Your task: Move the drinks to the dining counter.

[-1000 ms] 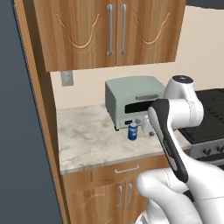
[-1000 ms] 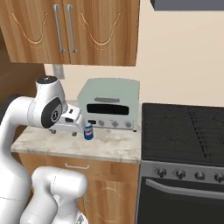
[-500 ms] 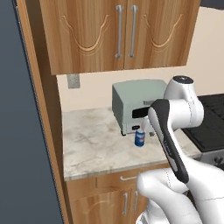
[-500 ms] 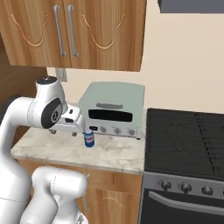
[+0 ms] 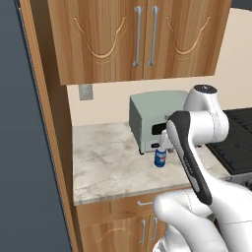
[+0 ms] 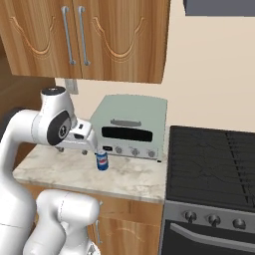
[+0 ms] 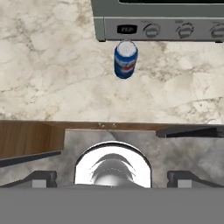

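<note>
A blue soda can (image 5: 160,156) with a silver top, one of the drinks, stands upright on the marble worktop (image 5: 108,162), just in front of the grey toaster oven (image 5: 145,120). The right base view shows the can (image 6: 102,161) slightly right of and below my gripper (image 6: 85,151). In the hand view the can (image 7: 125,59) sits ahead, near the oven's knobs. My gripper (image 7: 112,177) is open, its fingertips (image 7: 43,178) wide apart with nothing between them, well short of the can. The dining counter is out of view.
Wooden wall cabinets (image 5: 142,37) hang above the worktop. A black stove (image 6: 214,167) adjoins it on the right. A tall wooden panel (image 5: 47,123) bounds the worktop's left end. Drawers (image 5: 142,209) sit below the counter edge.
Both base views have shifted and drawn a little nearer to the worktop, so the camera moved. The can stays by the oven and the gripper stays open.
</note>
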